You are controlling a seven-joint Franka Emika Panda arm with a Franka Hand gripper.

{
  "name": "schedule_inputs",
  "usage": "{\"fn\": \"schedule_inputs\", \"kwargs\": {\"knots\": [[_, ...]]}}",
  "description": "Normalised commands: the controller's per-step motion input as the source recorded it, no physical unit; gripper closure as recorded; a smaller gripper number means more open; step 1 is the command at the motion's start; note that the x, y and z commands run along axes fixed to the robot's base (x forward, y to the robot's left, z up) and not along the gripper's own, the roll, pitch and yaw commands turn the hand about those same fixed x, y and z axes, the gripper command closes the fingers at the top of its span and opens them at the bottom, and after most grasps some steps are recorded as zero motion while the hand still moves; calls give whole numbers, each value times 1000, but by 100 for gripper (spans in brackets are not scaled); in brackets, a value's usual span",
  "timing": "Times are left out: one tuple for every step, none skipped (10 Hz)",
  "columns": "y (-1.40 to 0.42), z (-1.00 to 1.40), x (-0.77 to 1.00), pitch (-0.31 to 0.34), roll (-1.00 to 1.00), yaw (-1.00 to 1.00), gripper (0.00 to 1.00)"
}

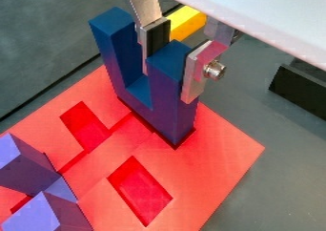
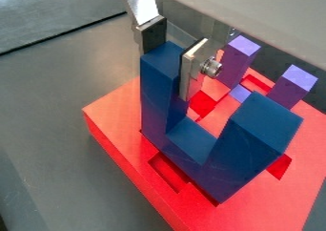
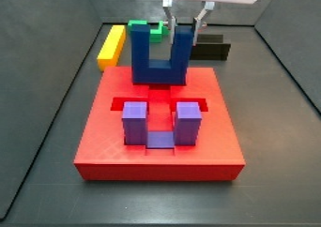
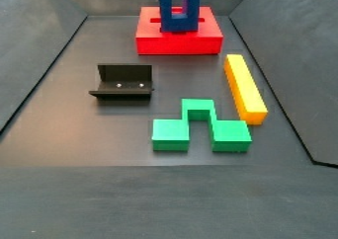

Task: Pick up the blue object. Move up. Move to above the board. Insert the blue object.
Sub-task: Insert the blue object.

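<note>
Wrist views – blue object [image 1: 151, 82]: dark blue U-block standing upright on the red board [image 1: 216, 168]; the gripper [image 1: 176, 52] has its jaws closed on one arm, silver fingers [image 2: 193, 65] flat against it. Purple U-block [image 2: 268, 77] stands further along the board.
Wrist views – writing: none readable.
Side views – blue object [image 3: 162, 57]: upper centre of the frame, at the board's [image 3: 157, 160] far end, purple block [image 3: 160, 121] in front of it.
Side views – surroundings: yellow bar [image 4: 244, 87], green block [image 4: 199, 126] and dark fixture [image 4: 123, 82] lie on the grey surface [image 4: 79, 184] – apart from the board [image 4: 179, 40].
</note>
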Motion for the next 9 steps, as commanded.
{"fn": "schedule_inputs", "kwargs": {"knots": [[17, -31, 174, -41, -120, 0, 100], [0, 0, 406, 0, -27, -20, 100], [0, -6, 434, 0, 0, -17, 100], [0, -180, 423, 0, 3, 0, 100], [0, -254, 391, -11, 0, 0, 100], [0, -294, 306, -13, 0, 0, 100], [0, -329, 123, -14, 0, 0, 100], [0, -377, 66, -43, 0, 0, 100], [0, -491, 37, -56, 0, 0, 100]]}}
